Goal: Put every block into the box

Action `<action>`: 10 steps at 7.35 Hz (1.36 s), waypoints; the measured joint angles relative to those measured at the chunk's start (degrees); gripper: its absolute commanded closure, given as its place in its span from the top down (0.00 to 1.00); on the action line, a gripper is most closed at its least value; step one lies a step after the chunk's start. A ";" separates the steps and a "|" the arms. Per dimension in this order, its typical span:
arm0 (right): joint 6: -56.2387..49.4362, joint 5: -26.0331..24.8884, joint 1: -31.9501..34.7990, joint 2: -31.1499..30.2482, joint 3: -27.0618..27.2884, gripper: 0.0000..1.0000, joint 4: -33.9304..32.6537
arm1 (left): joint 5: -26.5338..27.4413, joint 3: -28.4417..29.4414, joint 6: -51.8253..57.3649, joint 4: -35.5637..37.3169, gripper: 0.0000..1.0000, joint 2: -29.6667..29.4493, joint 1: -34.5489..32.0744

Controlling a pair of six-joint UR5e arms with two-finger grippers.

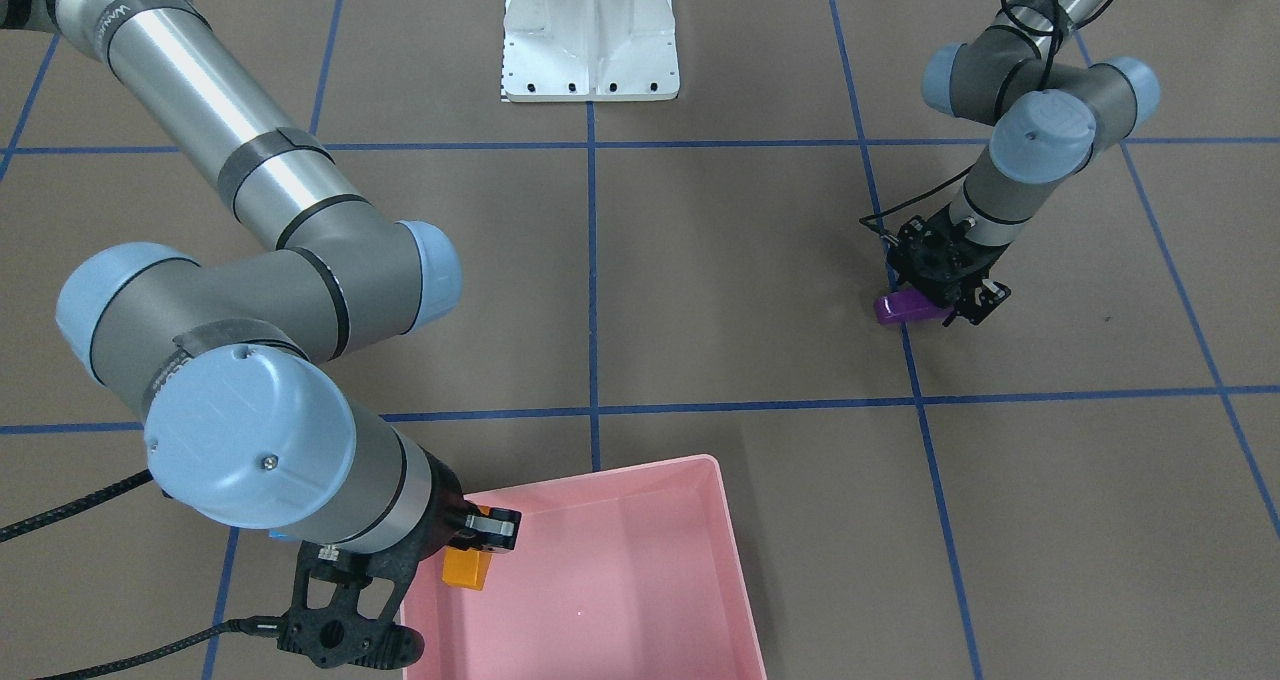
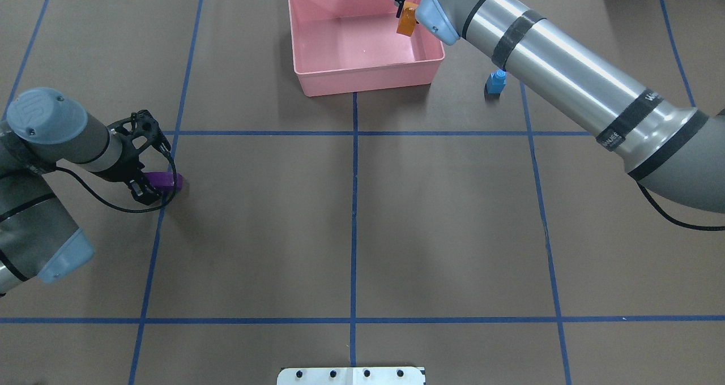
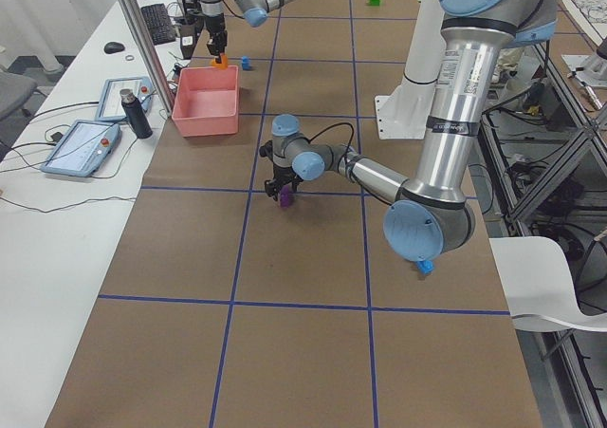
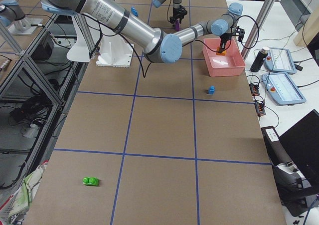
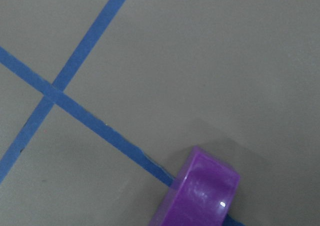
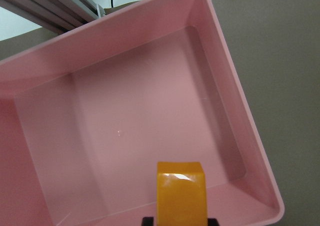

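My right gripper [image 1: 480, 548] is shut on the orange block [image 1: 467, 568] and holds it over the pink box [image 1: 742, 580], near the wall on my right. The orange block [image 2: 406, 24] shows likewise over the box [image 2: 362, 84] in the overhead view and in the right wrist view [image 6: 181, 193]. The box floor [image 6: 125, 136] is bare. My left gripper [image 2: 148, 185] is down at the table, closing around one end of the purple block [image 2: 167, 180], which also shows in the left wrist view [image 5: 200, 196]. A small blue block [image 2: 496, 82] stands right of the box.
A green block [image 4: 90, 181] lies far off at the table's right end. A long blue block [image 4: 134, 10] lies at the table's left end. The white robot base [image 1: 590, 40] stands at the near edge. Tablets and a bottle [image 3: 133, 115] stand beyond the box.
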 measured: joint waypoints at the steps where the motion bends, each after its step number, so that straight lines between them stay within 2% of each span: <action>1: 0.23 -0.03 -0.16 0.34 -0.28 1.00 0.14 | 0.60 -0.02 -0.02 0.03 0.06 0.11 0.03; 2: 0.51 -0.03 -0.16 0.70 -0.37 1.00 0.12 | 0.83 -0.14 -0.12 0.07 0.00 0.17 0.02; 3: 0.92 -0.04 0.04 1.17 -0.38 1.00 -0.02 | 0.83 -0.54 -0.25 0.48 0.00 0.35 -0.01; 5: 1.31 0.53 1.43 2.13 0.47 1.00 -1.04 | -0.12 -5.07 -0.34 7.29 0.00 0.54 -0.10; 7: 1.01 1.63 3.36 1.86 4.90 1.00 -6.30 | -2.54 -13.80 -0.38 22.05 0.00 -2.54 -0.87; 8: 0.62 1.86 4.35 0.51 7.87 1.00 -8.43 | -3.99 -15.41 -1.34 26.47 0.00 -5.30 -1.95; 10: -2.99 1.68 6.11 -5.57 15.19 1.00 -9.90 | -8.42 -14.57 -9.95 29.40 0.00 -12.22 -4.96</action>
